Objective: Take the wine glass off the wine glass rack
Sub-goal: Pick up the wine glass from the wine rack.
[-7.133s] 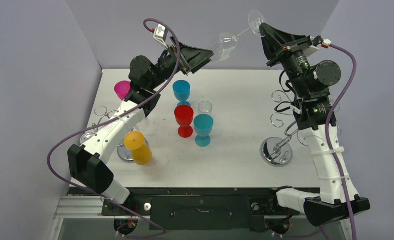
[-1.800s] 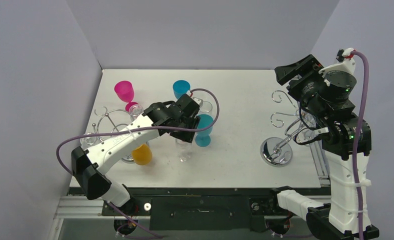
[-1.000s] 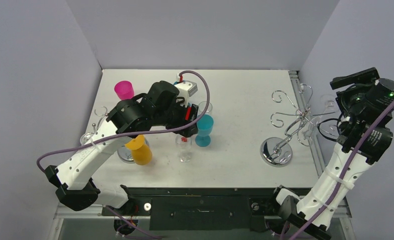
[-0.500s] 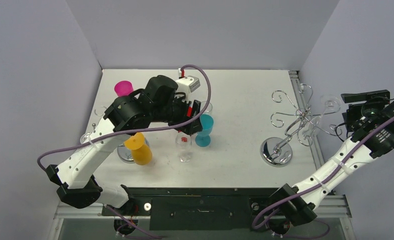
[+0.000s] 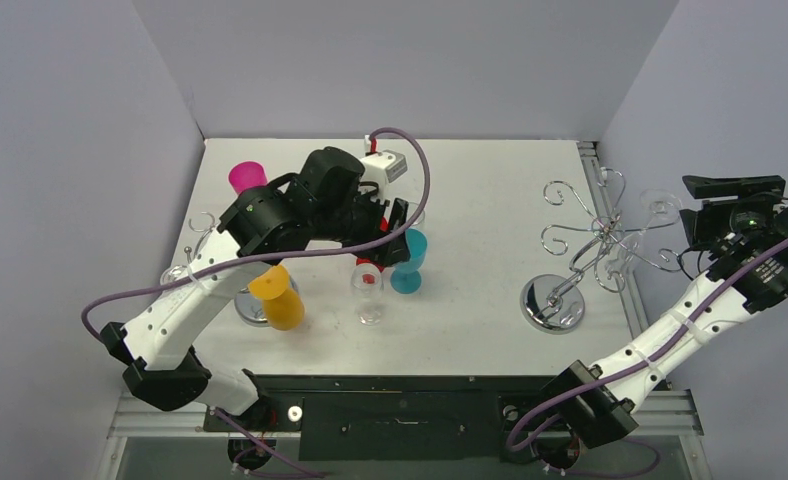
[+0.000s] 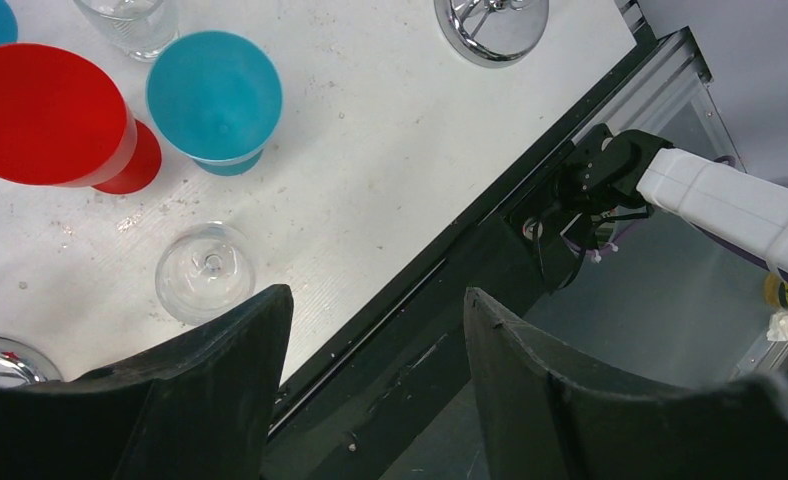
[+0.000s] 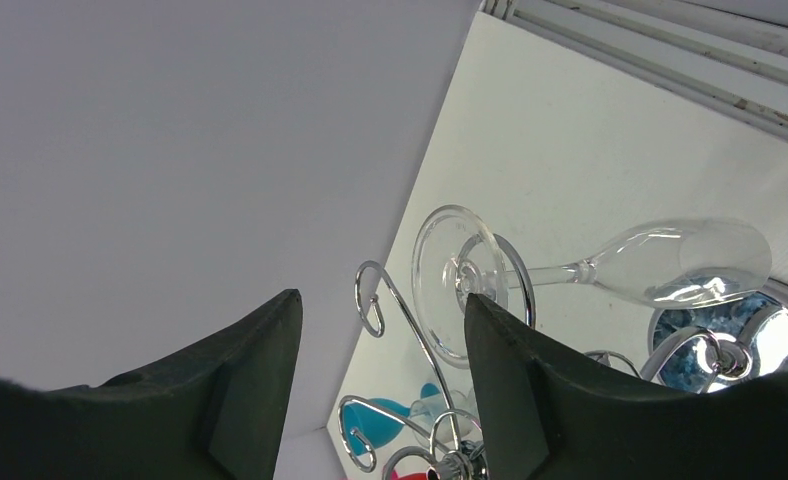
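right gripper (image 7: 380, 310): fingers spread, nothing between them
wine glass (image 7: 670, 262): hangs on rack (image 5: 598, 243), foot in a wire hook; only the right wrist view shows this clearly
left gripper (image 6: 377, 300): spread, empty
left wrist and top external views: clear glass (image 6: 205, 285) standing near teal cup (image 6: 215, 97)

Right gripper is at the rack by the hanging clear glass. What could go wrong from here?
1. The clear wine glass hangs by its foot in a loop of the chrome wire rack; a skewed pull could snag the foot and tip the rack.
2. Its stem lies to one side of the open right gripper, so closing might miss or clip the foot.
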You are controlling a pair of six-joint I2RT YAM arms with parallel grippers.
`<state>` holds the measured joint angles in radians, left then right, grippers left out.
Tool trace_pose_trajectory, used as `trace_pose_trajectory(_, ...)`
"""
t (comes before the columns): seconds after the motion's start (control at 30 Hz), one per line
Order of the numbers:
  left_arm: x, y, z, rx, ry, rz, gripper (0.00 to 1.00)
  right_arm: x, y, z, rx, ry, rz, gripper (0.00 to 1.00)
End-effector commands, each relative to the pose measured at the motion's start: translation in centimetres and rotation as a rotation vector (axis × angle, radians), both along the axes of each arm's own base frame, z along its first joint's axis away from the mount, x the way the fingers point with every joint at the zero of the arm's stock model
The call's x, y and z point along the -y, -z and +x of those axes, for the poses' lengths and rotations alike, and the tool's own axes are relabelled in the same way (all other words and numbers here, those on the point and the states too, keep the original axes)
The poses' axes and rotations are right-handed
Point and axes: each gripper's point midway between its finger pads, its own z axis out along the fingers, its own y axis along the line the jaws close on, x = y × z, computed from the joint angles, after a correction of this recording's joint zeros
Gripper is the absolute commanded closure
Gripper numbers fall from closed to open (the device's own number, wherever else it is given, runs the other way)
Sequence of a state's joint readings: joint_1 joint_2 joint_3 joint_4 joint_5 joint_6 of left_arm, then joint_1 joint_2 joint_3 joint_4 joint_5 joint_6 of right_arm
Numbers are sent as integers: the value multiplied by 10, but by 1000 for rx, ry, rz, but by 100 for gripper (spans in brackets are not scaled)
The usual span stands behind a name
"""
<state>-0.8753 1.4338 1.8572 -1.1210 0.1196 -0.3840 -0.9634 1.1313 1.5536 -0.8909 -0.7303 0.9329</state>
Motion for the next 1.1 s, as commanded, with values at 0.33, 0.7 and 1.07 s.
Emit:
trace_pose_trajectory(0.33, 12, -25, -1, 27, 40, -71, 40, 0, 9, -6, -20, 40, 29, 41)
trace_pose_trajectory(0.7, 16, -30, -1, 30, 48, -90, 40, -5, 13, -4, -16, 42, 69, 41)
trace_pose_trajectory(1.07, 15, -34, -2, 36, 47, -108, 39, -10, 8, -2, 20, 60, 92, 41)
